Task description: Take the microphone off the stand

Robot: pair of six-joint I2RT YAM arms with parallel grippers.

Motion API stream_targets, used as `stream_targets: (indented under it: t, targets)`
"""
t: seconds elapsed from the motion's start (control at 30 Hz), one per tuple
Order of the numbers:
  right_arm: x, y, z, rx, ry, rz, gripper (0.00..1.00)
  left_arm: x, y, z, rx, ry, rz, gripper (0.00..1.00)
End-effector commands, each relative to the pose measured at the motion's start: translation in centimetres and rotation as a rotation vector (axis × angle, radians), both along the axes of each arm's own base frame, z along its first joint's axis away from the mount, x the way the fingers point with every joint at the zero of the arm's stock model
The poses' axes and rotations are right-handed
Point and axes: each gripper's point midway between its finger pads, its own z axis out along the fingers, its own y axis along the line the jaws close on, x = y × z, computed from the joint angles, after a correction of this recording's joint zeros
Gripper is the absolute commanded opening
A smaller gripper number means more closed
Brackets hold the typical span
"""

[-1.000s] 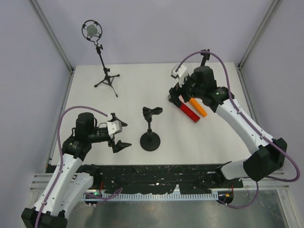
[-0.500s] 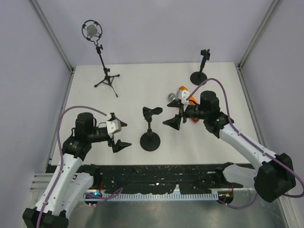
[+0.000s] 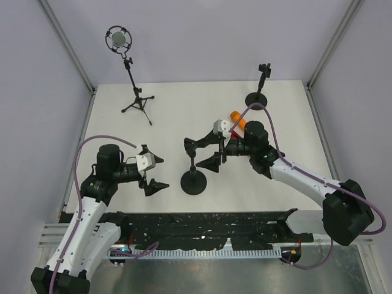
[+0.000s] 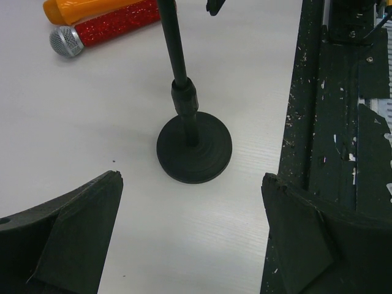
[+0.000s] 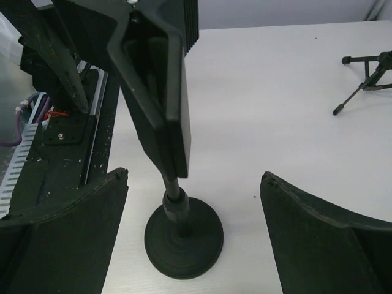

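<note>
A black stand with a round base (image 3: 193,182) stands mid-table; its clip (image 3: 196,146) holds nothing. A red glitter microphone (image 4: 116,24) and an orange microphone (image 3: 236,116) lie flat on the table to its right, partly under my right arm. My right gripper (image 3: 206,152) is open, one finger on either side of the stand's clip (image 5: 156,79), above the base (image 5: 184,236). Left of the stand, my left gripper (image 3: 150,173) is open and empty and faces the base (image 4: 194,147).
A tripod stand (image 3: 138,101) at the back left carries a round microphone in a shock mount (image 3: 118,39). A second round-base stand (image 3: 256,99) with a bare clip is at the back right. The black rail (image 3: 202,226) runs along the near edge.
My right arm has swung from over the lying microphones, left and nearer, to the centre stand, with its jaws wide. The left arm has not moved.
</note>
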Motion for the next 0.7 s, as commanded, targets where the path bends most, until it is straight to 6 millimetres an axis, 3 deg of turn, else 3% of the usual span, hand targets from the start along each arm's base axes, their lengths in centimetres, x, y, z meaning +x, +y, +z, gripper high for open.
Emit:
stream_targets:
  t: [0.0,0.23,0.37,0.5,0.67]
  targets:
    - [-0.8,2.0,1.5,0.070,-0.017,0.068,0.92,0.2,-0.2,0.6,-0.028,-0.018,-0.016,1.00]
    - [-1.2,3.6,0.7,0.077,-0.001,0.106,0.87,0.3,0.0,0.7,-0.043,-0.004,-0.013,1.00]
    - [-1.5,4.0,0.2,0.082,0.013,0.116,0.77,0.4,0.0,0.5,-0.046,0.007,-0.013,1.00]
    - [-1.9,4.2,-0.2,0.094,0.031,0.123,0.65,0.5,0.1,0.6,-0.051,0.003,-0.010,1.00]
    - [-1.9,4.3,-0.4,0.095,0.035,0.118,0.40,0.5,0.1,0.7,-0.055,0.003,-0.008,1.00]
